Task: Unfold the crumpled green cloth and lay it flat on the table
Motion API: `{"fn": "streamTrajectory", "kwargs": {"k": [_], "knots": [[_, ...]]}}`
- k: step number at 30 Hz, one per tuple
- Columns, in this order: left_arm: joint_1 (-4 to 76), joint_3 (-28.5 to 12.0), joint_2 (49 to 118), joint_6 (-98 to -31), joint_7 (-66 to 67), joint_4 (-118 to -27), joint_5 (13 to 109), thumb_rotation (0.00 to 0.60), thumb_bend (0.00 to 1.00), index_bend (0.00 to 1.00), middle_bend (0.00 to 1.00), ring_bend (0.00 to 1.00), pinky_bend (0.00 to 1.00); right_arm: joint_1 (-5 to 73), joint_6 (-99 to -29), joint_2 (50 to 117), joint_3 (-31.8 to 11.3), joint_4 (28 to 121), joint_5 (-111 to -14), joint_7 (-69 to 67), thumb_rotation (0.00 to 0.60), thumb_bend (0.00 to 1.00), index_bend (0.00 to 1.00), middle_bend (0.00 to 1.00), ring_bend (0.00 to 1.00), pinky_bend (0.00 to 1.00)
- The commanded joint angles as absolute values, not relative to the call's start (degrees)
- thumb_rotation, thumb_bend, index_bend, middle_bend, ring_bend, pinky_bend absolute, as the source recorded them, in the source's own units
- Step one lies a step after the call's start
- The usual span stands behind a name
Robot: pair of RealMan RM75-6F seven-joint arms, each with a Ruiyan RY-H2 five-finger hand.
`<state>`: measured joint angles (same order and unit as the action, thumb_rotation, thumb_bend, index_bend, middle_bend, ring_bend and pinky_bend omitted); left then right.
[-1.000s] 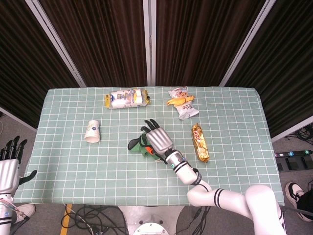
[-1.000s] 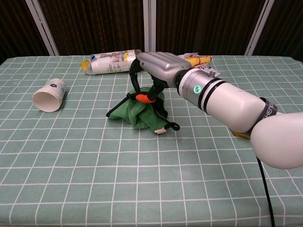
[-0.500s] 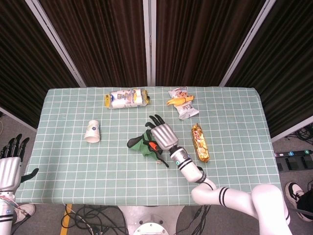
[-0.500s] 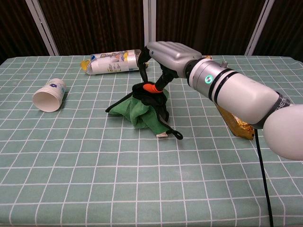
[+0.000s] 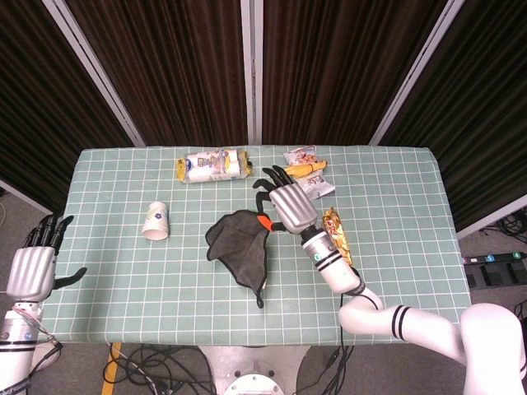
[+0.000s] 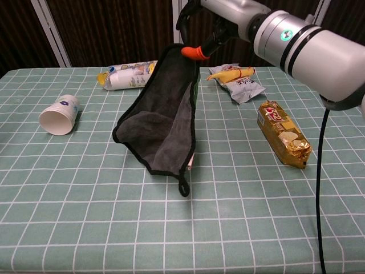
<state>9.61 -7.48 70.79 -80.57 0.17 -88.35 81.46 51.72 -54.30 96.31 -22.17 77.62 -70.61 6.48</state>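
The right hand (image 6: 219, 23) pinches one edge of the cloth (image 6: 162, 120) and holds it high above the table (image 5: 395, 247), probably so the fabric hangs open by its own weight. The lower part of the cloth rests on the table near the middle. Its visible side looks dark grey. The left hand (image 5: 34, 263) hangs beside the table's edge, fingers apart, holding nothing. The paper cup (image 6: 58, 113) has a small blue mark; the writing on the snack packets (image 6: 283, 133) is too small to read.
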Motion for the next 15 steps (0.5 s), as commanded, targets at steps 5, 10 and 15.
{"fn": "streamTrajectory", "kwargs": {"k": [5,10,15], "knots": [[15.7,-9.7,72.7,-72.1,-11.3,-86.1,80.6,0.600,0.08,0.09,0.00,0.03,0.13,53.5,-53.4,92.9,-24.2,80.6,-70.5,5.2,0.600,0.48,0.68,0.27,0.07,0.00],[19.5,-10.3,74.3,-65.7,-17.5,-85.0,79.3,0.600,0.07,0.12,0.00,0.03,0.14,54.7,-52.7,91.8,-24.2,81.8,-70.5,4.7,0.600,0.48,0.67,0.27,0.07,0.00],[22.3,-11.1,76.0,-62.5,-20.8,-83.5,78.7,0.600,0.07,0.12,0.00,0.03,0.14,56.0,-51.3,90.3,-25.0,83.0,-70.3,3.1,0.600,0.48,0.67,0.27,0.06,0.00]]}}
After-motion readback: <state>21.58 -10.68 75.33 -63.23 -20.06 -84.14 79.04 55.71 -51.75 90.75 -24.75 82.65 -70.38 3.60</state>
